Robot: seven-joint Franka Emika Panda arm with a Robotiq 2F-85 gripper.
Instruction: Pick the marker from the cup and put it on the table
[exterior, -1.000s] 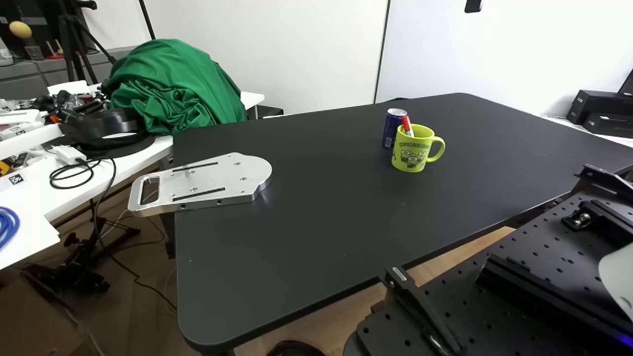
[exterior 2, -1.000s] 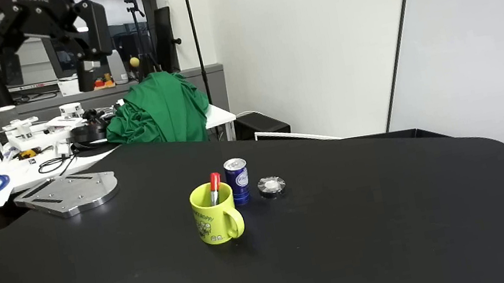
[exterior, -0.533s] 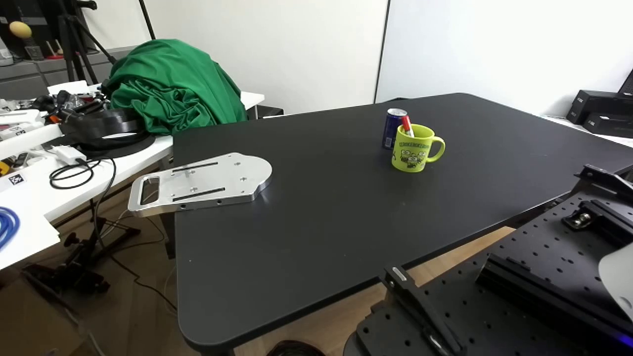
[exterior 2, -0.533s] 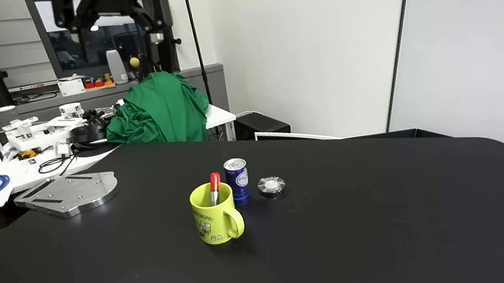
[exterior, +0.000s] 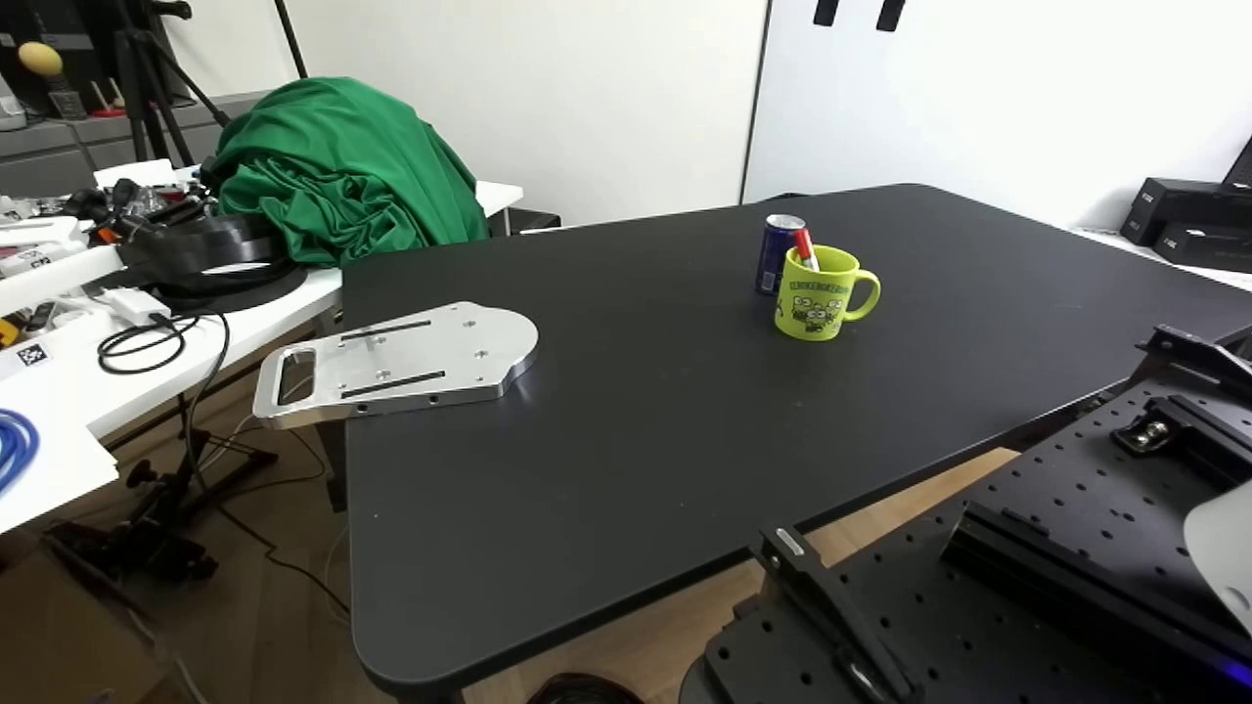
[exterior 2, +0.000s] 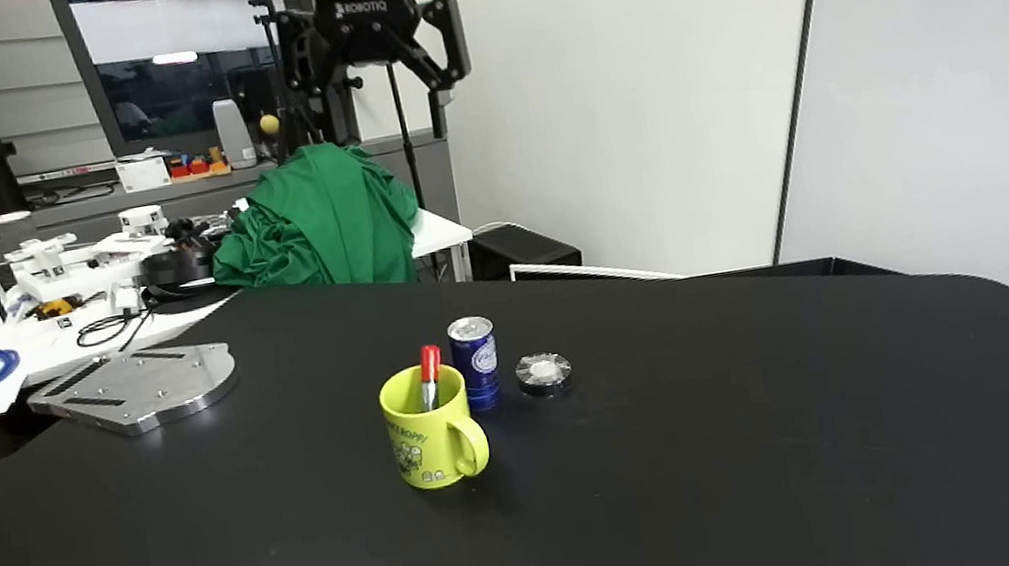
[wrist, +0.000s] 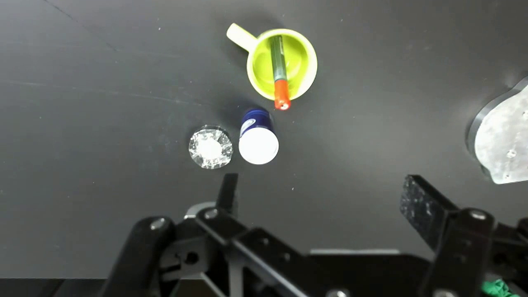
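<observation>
Nearest, the tool [wrist: 319, 183] has its fingers [wrist: 421, 206] set wide with nothing between them; past the can [wrist: 259, 138], the marker [wrist: 279, 73] leans in the cup [exterior 2: 430, 452], red cap over the rim on the can's side. A descent at this spread could knock the can, because it stands just beside the cup where the cap points. If the aim strays, a finger could land on the rim. The slant is another trouble: closing on it squarely from above might let the barrel swivel, and a lift off its line could drag or tip the cup. Let go above the bench [exterior 2: 717, 472], a round barrel may roll.

The pads are dark and scuffed. Past them, a squat disc [wrist: 210, 148] has a crinkled, glossy top; the can is a blue cylinder, its lid silvery. The marker's barrel looks smooth and grey, the cup glazed and lime, with a looped handle and dark print. Farther out, the matte black bench carries a bright, slotted metal plate [exterior: 421, 354] hanging partly past the edge, with a rumpled green cloth [exterior: 362, 166] beyond.
</observation>
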